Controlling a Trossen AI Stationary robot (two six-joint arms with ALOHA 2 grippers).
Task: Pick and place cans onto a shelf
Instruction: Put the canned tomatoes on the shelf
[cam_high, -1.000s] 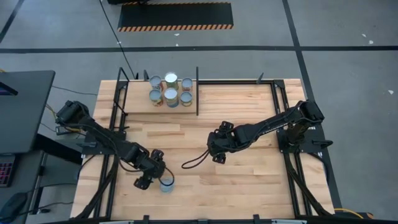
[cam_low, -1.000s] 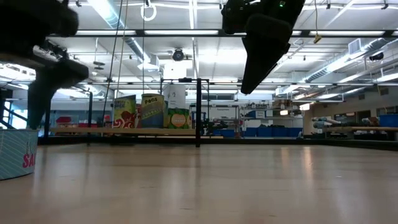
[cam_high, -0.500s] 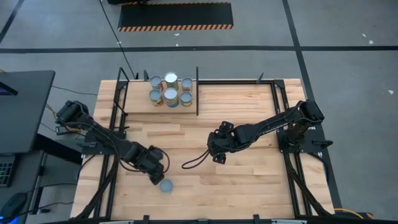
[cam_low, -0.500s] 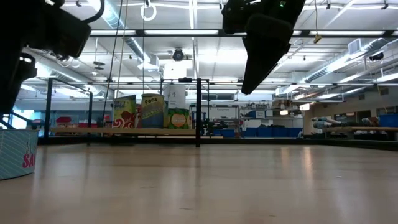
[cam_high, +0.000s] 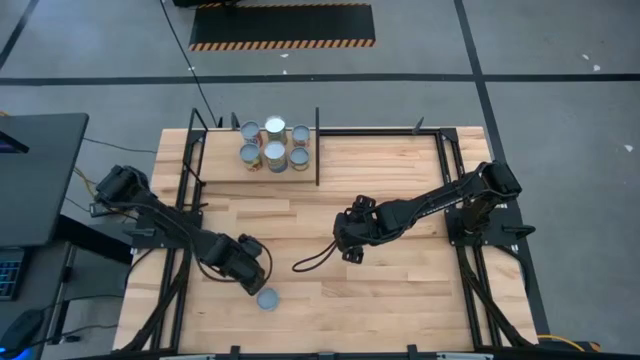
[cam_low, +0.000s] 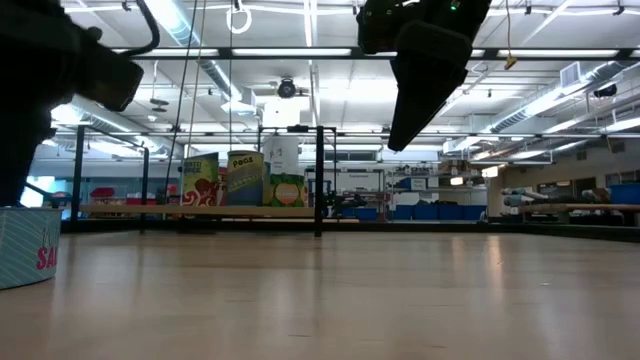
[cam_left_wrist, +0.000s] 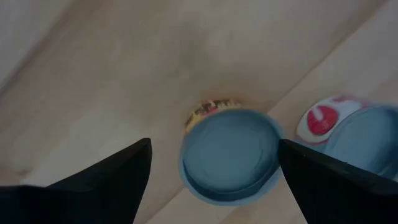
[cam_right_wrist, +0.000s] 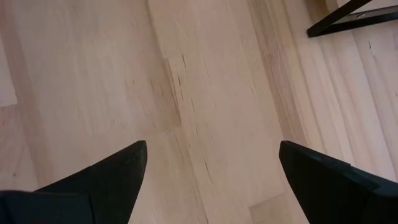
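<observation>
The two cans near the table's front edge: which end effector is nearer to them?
Left. The left end effector hovers over one of the two cans, fingers open; the right end effector waits mid-table, well away.

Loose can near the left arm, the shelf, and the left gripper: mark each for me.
loose can (cam_high: 267, 298): high view, on its round silver top.
shelf (cam_high: 222, 160): high view, on bare pale wood left of the cans.
left gripper (cam_left_wrist: 211, 167): left wrist view, midway between its open fingertips.
</observation>
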